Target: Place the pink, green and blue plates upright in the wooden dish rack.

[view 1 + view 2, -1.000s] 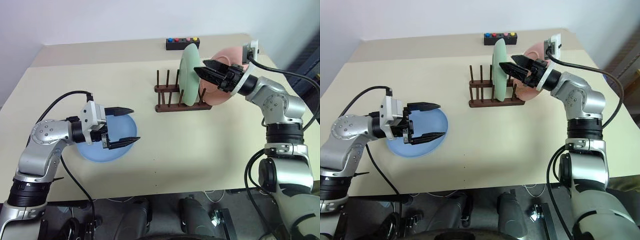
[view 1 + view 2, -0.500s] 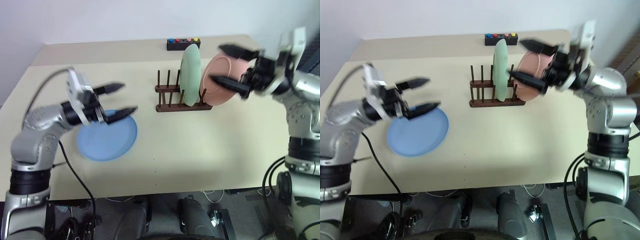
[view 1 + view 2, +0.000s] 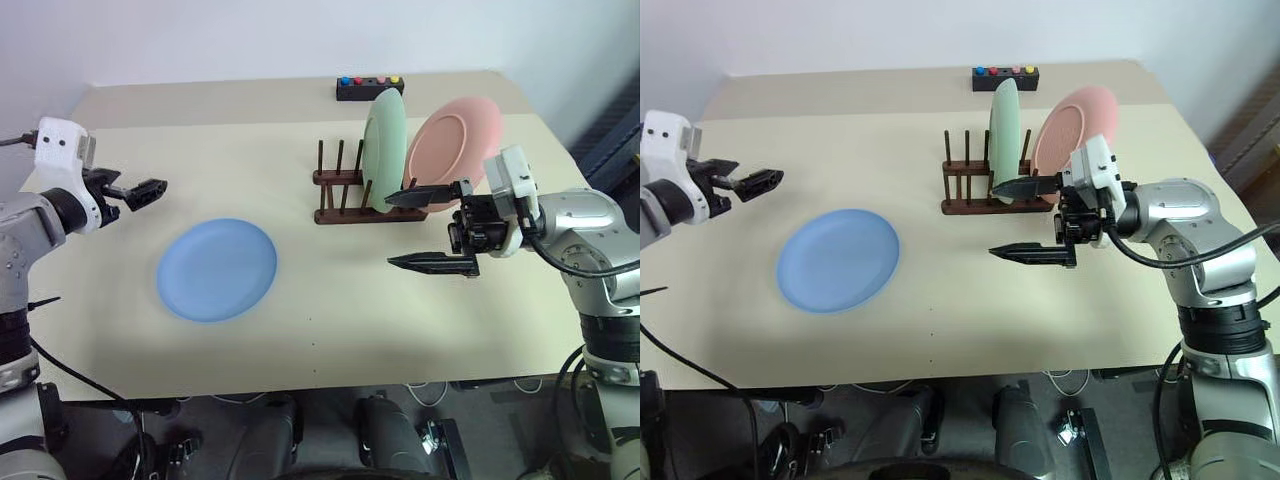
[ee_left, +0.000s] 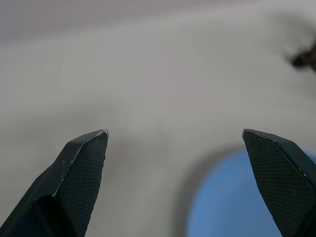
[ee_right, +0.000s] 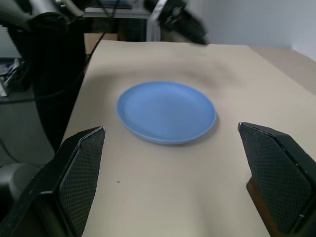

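A pale beige desk (image 3: 300,330) is standing against a plain light wall, carrying everything in the scene.

The blue plate (image 3: 216,269) is lying flat on the desk's left half, well apart from the wooden dish rack (image 3: 345,192) and touched by nothing. The rack is sitting toward the middle of the far half of the desk, its thin pegs pointing up. The green plate (image 3: 385,136) is standing upright on edge between the pegs near the rack's right end. The pink plate (image 3: 455,139) is standing just beside it at the rack's right end, tilting back and to the right, its hollow face turned toward the camera. The left pegs of the rack are holding nothing.

The right end effector (image 3: 428,229) is hovering above the desk just in front of the rack's right end, pointing leftward; its two black fingers are spreading wide apart, one above the other, and gripping nothing. In the right wrist view the blue plate (image 5: 166,111) is showing between those parted fingers (image 5: 81,170), far ahead.

The left end effector (image 3: 141,192) is hanging over the desk's left edge, behind and to the left of the blue plate, clear of it; its fingers (image 4: 81,173) are also gaping wide and carrying nothing.

A small black box (image 3: 368,87) with coloured buttons is sitting at the far edge of the desk behind the rack.
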